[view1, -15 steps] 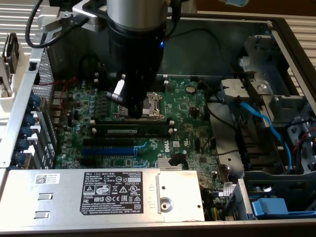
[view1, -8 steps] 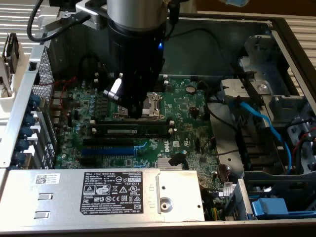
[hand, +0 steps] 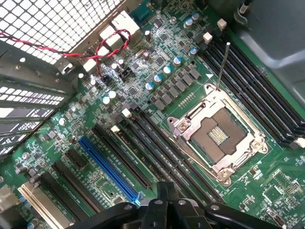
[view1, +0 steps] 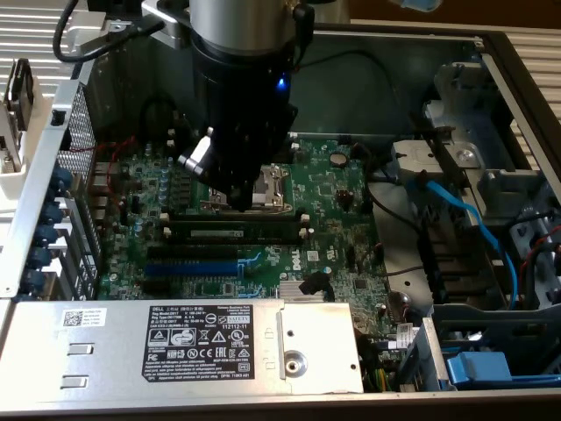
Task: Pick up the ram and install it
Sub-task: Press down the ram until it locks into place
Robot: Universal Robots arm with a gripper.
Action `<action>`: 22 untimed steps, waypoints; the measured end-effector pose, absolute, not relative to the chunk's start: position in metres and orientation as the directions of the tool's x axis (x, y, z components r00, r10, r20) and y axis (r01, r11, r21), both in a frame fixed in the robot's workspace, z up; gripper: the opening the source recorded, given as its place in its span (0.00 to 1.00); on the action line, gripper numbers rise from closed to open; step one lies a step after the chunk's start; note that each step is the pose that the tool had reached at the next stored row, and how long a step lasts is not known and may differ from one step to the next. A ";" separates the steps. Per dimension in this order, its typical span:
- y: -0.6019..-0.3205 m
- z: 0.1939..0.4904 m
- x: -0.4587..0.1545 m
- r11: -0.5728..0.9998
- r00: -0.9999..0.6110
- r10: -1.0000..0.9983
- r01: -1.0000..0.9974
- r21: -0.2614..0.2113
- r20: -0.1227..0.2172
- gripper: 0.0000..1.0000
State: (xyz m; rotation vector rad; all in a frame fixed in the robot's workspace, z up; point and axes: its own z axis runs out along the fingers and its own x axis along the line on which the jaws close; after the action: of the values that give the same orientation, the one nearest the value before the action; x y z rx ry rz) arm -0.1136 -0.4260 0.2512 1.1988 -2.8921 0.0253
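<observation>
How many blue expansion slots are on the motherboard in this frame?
1. The blue expansion slot sits among black slots, between the CPU socket and the power supply. More may be hidden.

motherboard point(view1: 333, 219) green | blue slot point(hand: 108, 168) | power supply point(view1: 175, 346) grey, labelled | blue cable point(view1: 473, 224)

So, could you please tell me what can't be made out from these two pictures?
- Exterior view: whether the ram is fully seated. The clips at its ends are too small to tell.
- Exterior view: part of the CPU socket is hidden by the gripper.
- Wrist view: the shut fingers cover the near ends of the memory slots.
- Exterior view: the power supply label print is too small to read.
</observation>
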 end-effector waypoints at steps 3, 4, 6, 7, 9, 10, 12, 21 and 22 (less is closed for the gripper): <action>-0.426 0.251 -0.114 0.735 -0.735 -0.678 -0.678 -0.011 0.016 0.10; -0.426 0.251 -0.114 0.744 -0.744 -0.668 -0.668 -0.011 0.016 0.10; -0.426 0.251 -0.114 0.762 -0.762 -0.647 -0.648 -0.011 0.016 0.10; -0.426 0.251 -0.114 0.771 -0.771 -0.637 -0.637 -0.011 0.016 0.10; -0.426 0.251 -0.114 0.787 -0.787 -0.616 -0.616 -0.011 0.016 0.10; -0.426 0.251 -0.114 0.795 -0.795 -0.606 -0.606 -0.011 0.016 0.10; -0.426 0.251 -0.114 0.812 -0.812 -0.583 -0.584 -0.011 0.016 0.10; -0.426 0.251 -0.114 0.876 -0.876 -0.482 -0.482 -0.011 0.016 0.10; -0.426 0.251 -0.114 0.883 -0.883 -0.469 -0.469 -0.011 0.016 0.10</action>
State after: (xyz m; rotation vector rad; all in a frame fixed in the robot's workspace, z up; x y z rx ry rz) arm -0.1136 -0.4259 0.2512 0.7559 -3.0358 0.0224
